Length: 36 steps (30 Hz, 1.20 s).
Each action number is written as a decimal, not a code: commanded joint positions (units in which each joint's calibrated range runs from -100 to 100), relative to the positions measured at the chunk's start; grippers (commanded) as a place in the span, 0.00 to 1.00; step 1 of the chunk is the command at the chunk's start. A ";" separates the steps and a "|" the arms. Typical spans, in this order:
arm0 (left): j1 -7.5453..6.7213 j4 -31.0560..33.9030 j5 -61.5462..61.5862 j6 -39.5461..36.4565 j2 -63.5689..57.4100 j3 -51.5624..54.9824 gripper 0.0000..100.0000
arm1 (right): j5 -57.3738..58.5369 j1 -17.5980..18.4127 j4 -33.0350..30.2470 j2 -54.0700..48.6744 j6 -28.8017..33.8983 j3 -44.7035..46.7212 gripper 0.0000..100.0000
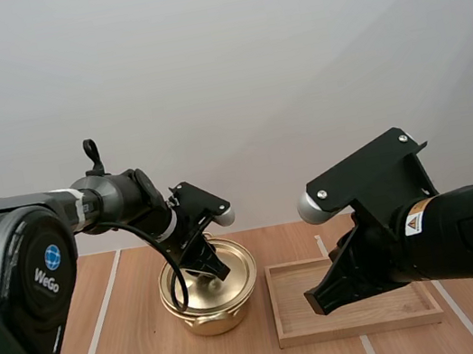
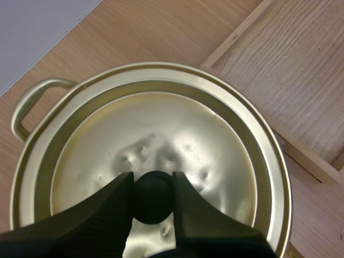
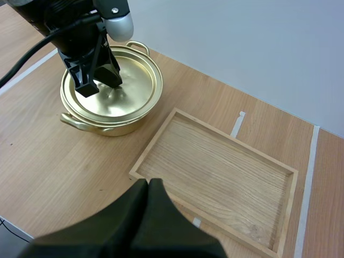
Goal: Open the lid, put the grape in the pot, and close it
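On pot (image 2: 32, 102): lid (image 2: 161, 134) seated, knob (image 2: 153, 200) pinched by left gripper (image 2: 153, 188) after setting the lid back.
Right gripper (image 3: 148, 185): closed, empty, waiting beside wooden tray (image 3: 215, 161).

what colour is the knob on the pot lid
Black knob on the gold lid; clearest in the left wrist view.

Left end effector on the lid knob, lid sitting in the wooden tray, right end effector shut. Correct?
One thing is off: the lid sits on the pot, not in the wooden tray, as the left wrist view shows. The rest holds: the left end effector pinches the lid knob, and the right end effector is shut.
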 commanded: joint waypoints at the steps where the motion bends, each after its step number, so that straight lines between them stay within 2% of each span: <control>1: -0.19 0.50 -0.63 0.82 2.54 0.93 0.00 | 0.32 -0.23 -0.66 -0.56 -0.30 0.28 0.00; 10: -0.12 0.73 6.55 0.82 1.53 0.93 0.00 | -0.41 -0.23 -0.66 -0.56 -0.30 0.28 0.00; 31: -0.05 1.09 8.18 0.10 -0.77 0.93 0.01 | -0.51 -0.23 0.60 -0.56 -0.30 0.28 0.00; 33: -0.05 1.09 8.18 0.01 -0.77 0.93 0.11 | -0.51 -0.23 0.60 -0.56 -0.30 0.28 0.00; 35: -0.05 1.09 8.18 -1.01 -0.77 0.93 0.31 | -0.51 -0.23 0.60 -0.56 -0.30 0.28 0.00; 36: -0.05 1.09 8.66 -1.25 -0.77 0.93 0.48 | -0.51 -0.23 0.60 -0.56 -0.30 0.28 0.00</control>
